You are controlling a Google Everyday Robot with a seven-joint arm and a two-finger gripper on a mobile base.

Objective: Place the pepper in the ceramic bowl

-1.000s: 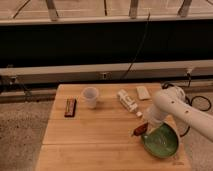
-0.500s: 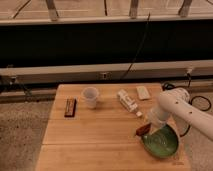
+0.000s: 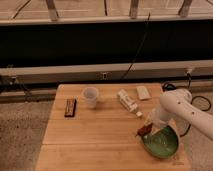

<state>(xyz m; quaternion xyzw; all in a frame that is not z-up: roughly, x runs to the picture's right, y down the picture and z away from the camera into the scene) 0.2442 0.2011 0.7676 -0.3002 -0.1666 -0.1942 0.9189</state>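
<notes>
The green ceramic bowl [image 3: 162, 142] sits at the front right of the wooden table [image 3: 95, 135]. My gripper [image 3: 146, 129] hangs from the white arm [image 3: 182, 107] right at the bowl's left rim. The dark red pepper [image 3: 143, 131] is at the gripper's tip, slanting down to the left just above the bowl's rim. The gripper holds it off the table.
A small white cup [image 3: 90, 96] stands at the back middle. A dark rectangular bar [image 3: 70, 107] lies at the left. A white tube-like pack [image 3: 127, 100] and a small white block [image 3: 143, 92] lie at the back right. Cables run behind the table.
The gripper with the pepper has moved slightly down and to the right, closer to the bowl's left rim. Nothing else moved.
</notes>
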